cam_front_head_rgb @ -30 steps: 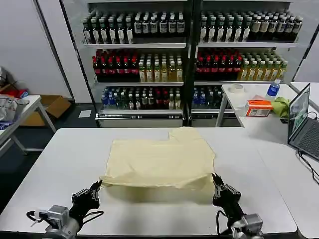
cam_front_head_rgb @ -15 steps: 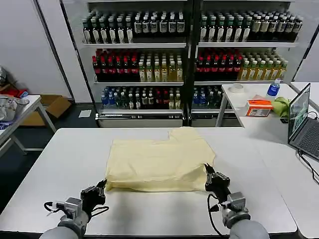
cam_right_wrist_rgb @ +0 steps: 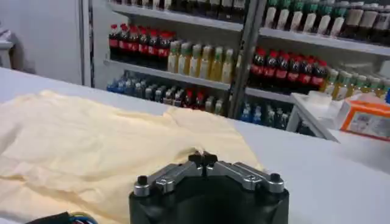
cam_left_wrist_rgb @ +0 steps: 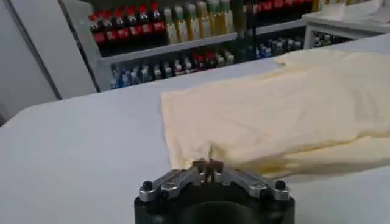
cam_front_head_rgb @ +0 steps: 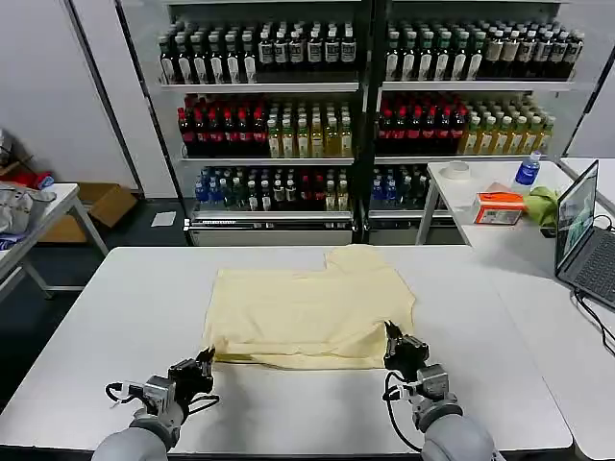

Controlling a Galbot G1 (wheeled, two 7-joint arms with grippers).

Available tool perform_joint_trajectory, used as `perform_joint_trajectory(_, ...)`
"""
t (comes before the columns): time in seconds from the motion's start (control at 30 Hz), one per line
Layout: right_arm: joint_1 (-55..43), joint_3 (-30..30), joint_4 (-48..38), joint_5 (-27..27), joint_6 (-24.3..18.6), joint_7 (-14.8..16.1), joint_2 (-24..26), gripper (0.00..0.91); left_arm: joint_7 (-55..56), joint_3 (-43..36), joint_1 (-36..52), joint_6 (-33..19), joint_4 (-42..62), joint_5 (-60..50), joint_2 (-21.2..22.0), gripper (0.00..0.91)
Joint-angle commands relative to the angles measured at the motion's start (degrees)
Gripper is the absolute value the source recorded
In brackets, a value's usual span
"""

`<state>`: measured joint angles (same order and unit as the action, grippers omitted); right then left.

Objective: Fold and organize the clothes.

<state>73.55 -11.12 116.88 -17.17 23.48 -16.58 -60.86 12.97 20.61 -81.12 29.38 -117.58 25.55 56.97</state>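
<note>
The cream T-shirt lies folded mid-bench. The left hand pinches its 7 o'clock corner; the right hand, fingers closed, pinches its 5 o'clock corner.

Counter: I am looking down at a wide white counter running across in front of me.
Shelving: glass-fronted shelves are standing behind it, rows of bottles filling every level.
Wall: a pale wall is rising to my left.
Floor: dark floor is showing beyond the counter's left end.
Side tables: a white table at my right is carrying an orange box; a laptop is sitting open nearby.
Corner: a cardboard box is resting on the floor.
</note>
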Motion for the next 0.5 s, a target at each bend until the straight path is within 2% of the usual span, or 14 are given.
perform_joint_trajectory(0.03,2.1,-1.4,1.3,0.6,0.5,0.2,-0.4,0.907,0.0,2.3,-4.3,0.0,-2.5,-0.4,2.8,0.907)
perform_joint_trajectory(0.4,9.2,-7.8,4.2,0.2,1.3,0.3,0.9,0.907,0.1,4.1,-5.3,0.0,-1.6,0.1,4.3,0.907)
perform_joint_trajectory(0.5,10.0,-9.6,4.2,-4.0,3.2,-1.5,1.2,0.907,0.1,4.2,-4.1,-0.2,-0.4,1.0,4.1,0.907)
